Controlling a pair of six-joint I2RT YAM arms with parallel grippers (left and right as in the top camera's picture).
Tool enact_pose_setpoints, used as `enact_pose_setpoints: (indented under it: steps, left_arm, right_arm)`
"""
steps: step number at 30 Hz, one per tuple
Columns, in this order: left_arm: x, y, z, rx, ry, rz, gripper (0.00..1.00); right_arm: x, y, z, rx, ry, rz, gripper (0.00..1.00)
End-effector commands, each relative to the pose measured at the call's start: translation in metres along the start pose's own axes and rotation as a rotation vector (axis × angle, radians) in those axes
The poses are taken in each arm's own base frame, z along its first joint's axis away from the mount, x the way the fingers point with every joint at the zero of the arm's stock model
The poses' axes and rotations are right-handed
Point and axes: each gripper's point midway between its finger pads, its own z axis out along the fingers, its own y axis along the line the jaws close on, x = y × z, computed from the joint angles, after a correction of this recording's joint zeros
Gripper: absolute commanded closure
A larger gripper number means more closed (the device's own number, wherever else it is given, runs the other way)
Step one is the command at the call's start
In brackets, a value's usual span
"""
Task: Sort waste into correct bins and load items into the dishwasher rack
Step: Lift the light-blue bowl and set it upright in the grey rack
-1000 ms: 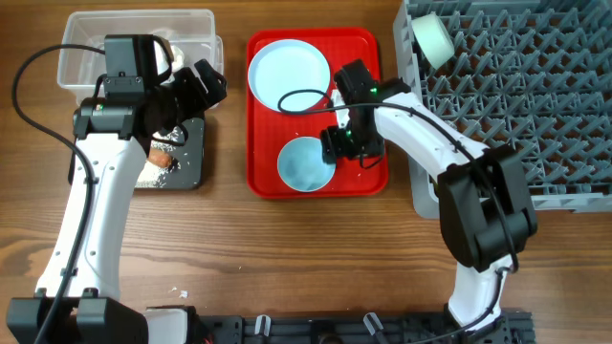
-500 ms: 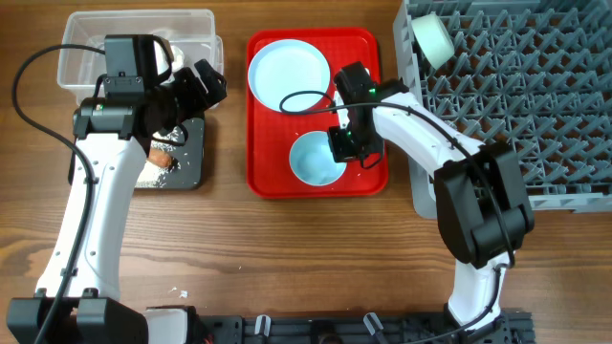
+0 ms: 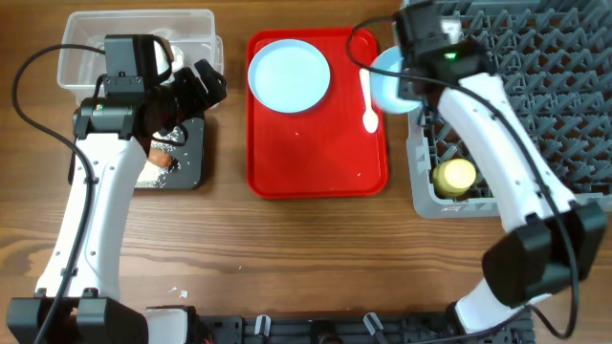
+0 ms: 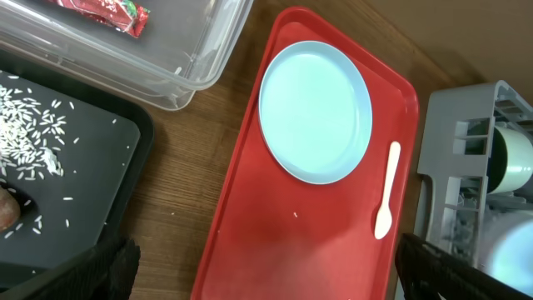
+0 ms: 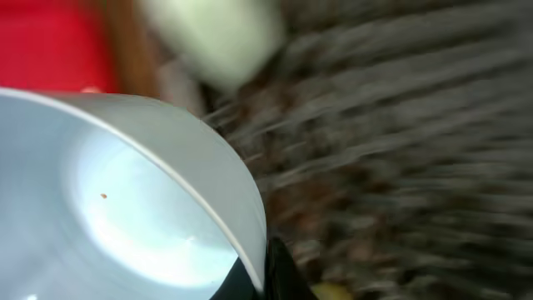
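My right gripper is shut on the rim of a light blue bowl, held tilted in the air at the left edge of the grey dishwasher rack. The right wrist view is blurred; the bowl fills its left side, with a dark finger pinching the rim. A yellow cup sits in the rack. The pale plate and white spoon lie on the red tray. My left gripper hangs open over the table near the black tray, with nothing between its fingers.
The clear tub holds a red wrapper. White rice grains are scattered in the black tray, with an orange-brown lump. A second pale bowl stands in the rack's corner.
The right gripper closed on the bowl on the red tray, then lifted it up and right to the rack's edge. The spoon now shows. The left arm has not moved.
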Motion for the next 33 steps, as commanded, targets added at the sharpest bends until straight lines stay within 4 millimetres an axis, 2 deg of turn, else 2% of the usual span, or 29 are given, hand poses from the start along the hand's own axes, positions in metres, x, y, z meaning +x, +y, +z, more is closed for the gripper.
enact_pose_setpoints:
  steps: [1,6,10,19,33]
  left_arm:
    - [-0.002,-0.004,-0.001,0.009,-0.005,0.024,0.0]
    - [-0.002,-0.004,-0.001,0.009,-0.005,0.024,0.0]
    - [-0.002,-0.004,-0.001,0.009,-0.005,0.024,0.0]
    - [-0.002,-0.004,-0.001,0.009,-0.004,0.024,0.0]
    - [-0.002,-0.004,-0.001,0.009,-0.005,0.024,0.0]
  right_arm:
    - [-0.017,-0.059,-0.002,0.338,-0.104,0.031,0.96]
    - [-0.015,-0.094,0.002,0.543,-0.1,-0.037,0.96]
    - [-0.011,-0.109,0.017,0.604,-0.039,-0.112,0.96]
    - [0.0,-0.103,0.044,0.622,0.073,-0.322,0.96]
    - [-0.009,-0.1,0.048,0.622,0.066,-0.39,0.96]
